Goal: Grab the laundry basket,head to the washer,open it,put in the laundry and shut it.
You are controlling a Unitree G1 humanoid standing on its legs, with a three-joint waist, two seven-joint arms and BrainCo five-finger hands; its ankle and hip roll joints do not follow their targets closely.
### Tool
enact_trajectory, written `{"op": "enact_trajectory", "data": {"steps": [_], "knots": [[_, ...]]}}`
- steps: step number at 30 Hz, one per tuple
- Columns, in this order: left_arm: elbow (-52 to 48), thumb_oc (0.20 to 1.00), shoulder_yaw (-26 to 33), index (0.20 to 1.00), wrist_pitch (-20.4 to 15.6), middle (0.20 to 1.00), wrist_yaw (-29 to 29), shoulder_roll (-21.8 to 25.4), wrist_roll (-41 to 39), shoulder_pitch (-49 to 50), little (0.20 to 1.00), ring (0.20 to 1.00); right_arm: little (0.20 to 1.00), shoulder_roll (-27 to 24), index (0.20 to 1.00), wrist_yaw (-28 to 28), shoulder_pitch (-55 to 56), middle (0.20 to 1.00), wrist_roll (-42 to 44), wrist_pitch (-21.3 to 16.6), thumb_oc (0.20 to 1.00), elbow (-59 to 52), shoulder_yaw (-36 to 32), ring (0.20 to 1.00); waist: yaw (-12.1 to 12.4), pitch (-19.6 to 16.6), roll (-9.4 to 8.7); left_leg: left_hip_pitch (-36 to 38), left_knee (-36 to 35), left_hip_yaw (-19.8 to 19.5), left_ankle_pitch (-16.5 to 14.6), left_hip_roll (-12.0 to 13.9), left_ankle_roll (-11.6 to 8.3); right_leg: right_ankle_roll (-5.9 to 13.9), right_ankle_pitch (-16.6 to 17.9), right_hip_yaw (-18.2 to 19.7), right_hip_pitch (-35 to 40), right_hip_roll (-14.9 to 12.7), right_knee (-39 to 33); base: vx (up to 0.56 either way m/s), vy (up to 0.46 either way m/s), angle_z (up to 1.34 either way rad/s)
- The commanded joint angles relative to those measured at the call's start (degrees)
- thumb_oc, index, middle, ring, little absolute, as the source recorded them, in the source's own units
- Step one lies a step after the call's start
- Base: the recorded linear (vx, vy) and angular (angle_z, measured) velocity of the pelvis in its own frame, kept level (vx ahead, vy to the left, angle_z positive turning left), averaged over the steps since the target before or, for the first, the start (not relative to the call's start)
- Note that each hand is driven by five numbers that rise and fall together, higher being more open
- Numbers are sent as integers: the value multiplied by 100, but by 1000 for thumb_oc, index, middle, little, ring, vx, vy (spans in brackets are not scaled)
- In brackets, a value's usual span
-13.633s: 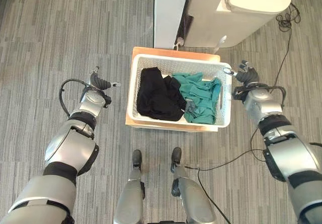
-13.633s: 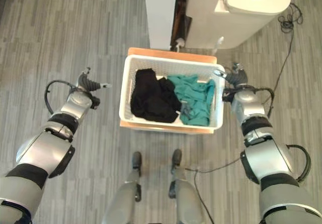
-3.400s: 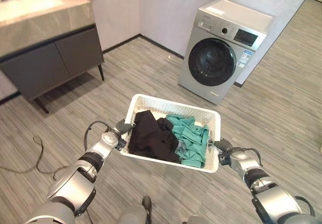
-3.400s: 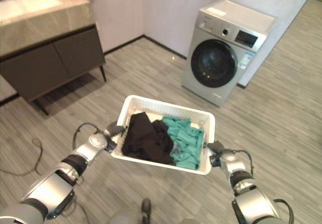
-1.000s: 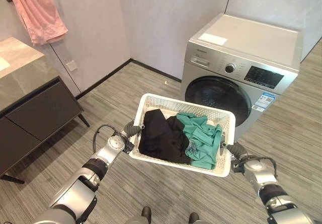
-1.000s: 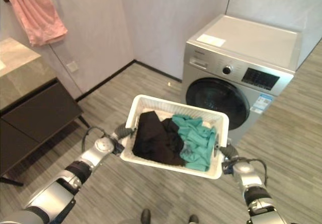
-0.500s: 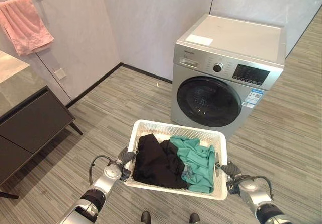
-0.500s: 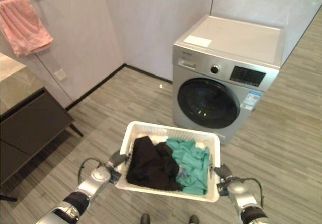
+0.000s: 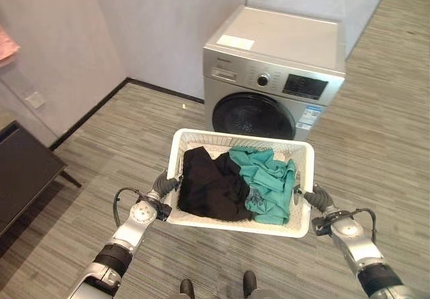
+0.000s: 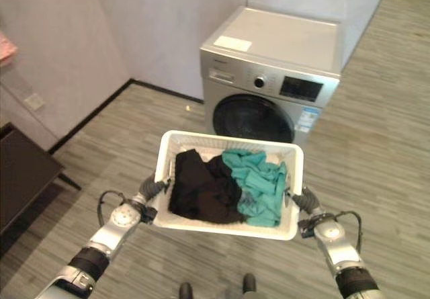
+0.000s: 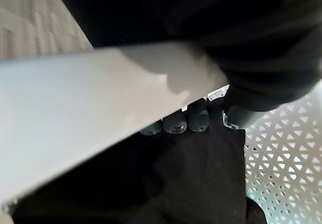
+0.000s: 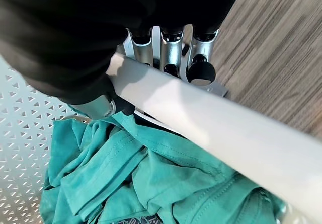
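Straight ahead at the far wall sits the washer, door closed, with open floor between. The laundry basket rides near, black clothes left, teal clothes right. Left hand and right hand are curled over its end rims. I'd keep it level and set it down just short, so the door can swing.

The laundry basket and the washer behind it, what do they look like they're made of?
The laundry basket looks like white moulded plastic: a smooth matte rim and walls pierced with small triangular holes. The washer seems to be painted or coated metal, silver-grey with a soft sheen, and its round door looks like dark tinted glass or plastic. I cannot tell more from looks.
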Motion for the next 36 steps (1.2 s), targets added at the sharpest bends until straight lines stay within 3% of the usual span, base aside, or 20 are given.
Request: {"op": "enact_trajectory", "data": {"steps": [1, 4, 5, 7, 9, 10, 12, 19, 21, 22, 24, 25, 26, 29, 30, 32, 33, 34, 35, 36], "knots": [[267, 200, 665, 200, -311, 200, 264, 656, -257, -852, 200, 200, 200, -1114, 200, -3, -323, 200, 101, -123, 200, 57, -1016, 200, 28, -227, 108, -211, 1023, 132, -1088, 3, 327, 333, -592, -333, -320, -784, 1089, 16, 111, -13], [357, 200, 390, 200, -257, 200, 261, 629, -169, -1353, 200, 200, 200, -1268, 200, -52, -522, 200, 72, -108, 200, 128, -950, 200, -102, -42, 166, -85, 1000, -41, -1108, -64, 468, 242, -636, -277, -778, -611, 2315, 33, 153, 5], [384, 200, 308, 200, -256, 200, 272, 678, -187, -1496, 200, 200, 200, -1288, 200, -54, -765, 200, 143, -127, 200, 197, -779, 200, -78, -26, 222, 123, 925, -44, -1256, -109, 487, 288, -592, -592, -1017, -742, 2609, 57, 111, 14], [415, 200, 295, 200, -255, 200, 269, 685, -225, -1557, 200, 200, 200, -1300, 200, -30, -920, 200, 177, -98, 200, 251, -661, 200, -130, 0, 209, 217, 852, 42, -1209, -151, 509, 227, -457, -772, -1138, -793, 2472, 117, 24, -24], [523, 200, 308, 200, -261, 200, 309, 739, -330, -1719, 200, 200, 200, -1330, 200, 4, -1207, 200, 248, -49, 200, 215, -443, 200, -228, 52, 227, 420, 680, 43, -1234, -199, 413, 281, -279, -860, -1324, -673, 1643, 204, -44, -34], [525, 200, 310, 200, -262, 200, 309, 739, -330, -1720, 200, 200, 200, -1330, 200, 3, -1212, 200, 248, -48, 200, 216, -439, 200, -233, 57, 232, 425, 678, 40, -1234, -193, 411, 280, -271, -868, -1310, -666, 1625, 136, -69, -18], [577, 200, 347, 200, -283, 200, 369, 813, -356, -1877, 200, 200, 200, -1370, 200, -16, -1369, 200, 209, -72, 200, -14, -333, 200, -242, 44, 261, 597, 731, 1, -1479, -142, 315, 464, -153, -1194, -1322, -739, 871, 292, -101, -1], [778, 200, 233, 200, -350, 200, 469, 741, -400, -2199, 200, 200, 200, -1695, 200, 0, -1250, 200, 254, -67, 200, -462, -489, 200, -390, -153, 79, 740, 1136, -96, -1624, 17, 102, 310, -97, -1212, -1125, -682, 964, 258, -188, 27], [692, 200, 265, 200, -368, 200, 503, 739, -478, -2129, 200, 200, 200, -1864, 200, -1, -1100, 200, 378, -126, 200, -788, -604, 200, -439, -254, 117, 745, 1683, -172, -1139, 429, -195, 56, -395, -1277, -961, -321, 1202, 328, -302, 7], [692, 200, 265, 200, -368, 200, 504, 739, -478, -2129, 200, 200, 200, -1864, 200, -1, -1099, 200, 378, -126, 200, -788, -604, 200, -440, -254, 118, 745, 1684, -173, -1139, 430, -196, 55, -395, -1278, -960, -320, 1202, 300, -356, -20], [484, 200, 380, 200, -356, 200, 512, 954, -509, -2040, 200, 200, 200, -2042, 200, -12, -987, 200, 558, -199, 200, -1119, -787, 200, -387, -284, 58, 253, 3054, -317, -230, 895, -396, -310, -699, -1342, -521, 150, 1002, 252, -375, -14], [484, 200, 380, 200, -356, 200, 512, 954, -509, -2040, 200, 200, 200, -2042, 200, -12, -986, 200, 558, -199, 200, -1120, -787, 200, -390, -286, 61, 246, 3060, -321, -232, 898, -397, -310, -699, -1346, -522, 152, 1001, 192, -375, -19], [331, 200, 500, 200, -332, 200, 557, 1096, -524, -2008, 200, 200, 200, -2190, 200, -51, -954, 200, 631, -273, 200, -1278, -898, 200, -288, -211, -47, -162, 3994, -536, 256, 1063, -417, -575, -863, -1297, -270, 381, 873, 168, -303, -22], [243, 200, 567, 200, -359, 200, 608, 1172, -598, -2003, 200, 200, 200, -2297, 200, -126, -906, 200, 666, -297, 200, -1411, -1016, 200, -225, -137, -159, -515, 4428, -656, 331, 1063, -368, -686, -973, -1195, -104, 459, 816, 148, -166, -39], [175, 200, 611, 200, -374, 200, 631, 1191, -615, -2012, 200, 200, 200, -2347, 200, -106, -712, 200, 634, -285, 200, -1576, -1178, 200, -179, -113, -263, -840, 4139, -646, 25, 995, -292, -621, -1005, -1134, 33, 395, 719, 244, -59, -33], [197, 200, 642, 200, -388, 200, 630, 1198, -545, -2032, 200, 200, 200, -2371, 200, -80, -613, 200, 593, -289, 200, -1641, -1297, 200, -116, -138, -322, -1044, 3570, -602, -252, 858, -275, -519, -1015, -1087, 159, 330, 591, 240, 76, 2], [175, 200, 666, 200, -399, 200, 633, 1243, -495, -2026, 200, 200, 200, -2399, 200, -69, -589, 200, 572, -308, 200, -1671, -1356, 200, -84, -167, -322, -1098, 2851, -583, -379, 805, -287, -447, -1011, -1064, 211, 294, 534, 145, 110, 3], [172, 200, 665, 200, -398, 200, 633, 1243, -493, -2026, 200, 200, 200, -2398, 200, -68, -583, 200, 572, -307, 200, -1675, -1362, 200, -79, -180, -347, -1078, 2779, -563, -332, 772, -275, -441, -995, -1058, 200, 265, 524, 196, 186, -17], [217, 200, 635, 200, -415, 200, 658, 1270, -437, -2063, 200, 200, 200, -2406, 200, -133, -622, 200, 592, -385, 200, -1615, -1382, 200, 17, -195, -333, -1084, 1599, -669, -207, 723, -335, -358, -1035, -1024, 327, 213, 463, 211, 166, -15], [249, 200, 620, 200, -436, 200, 688, 1305, -374, -2100, 200, 200, 200, -2388, 200, -185, -692, 200, 587, -422, 200, -1517, -1380, 200, 92, -205, -318, -1101, 1237, -815, -38, 670, -397, -322, -1055, -1013, 401, 219, 445, 271, 209, -16]]}}
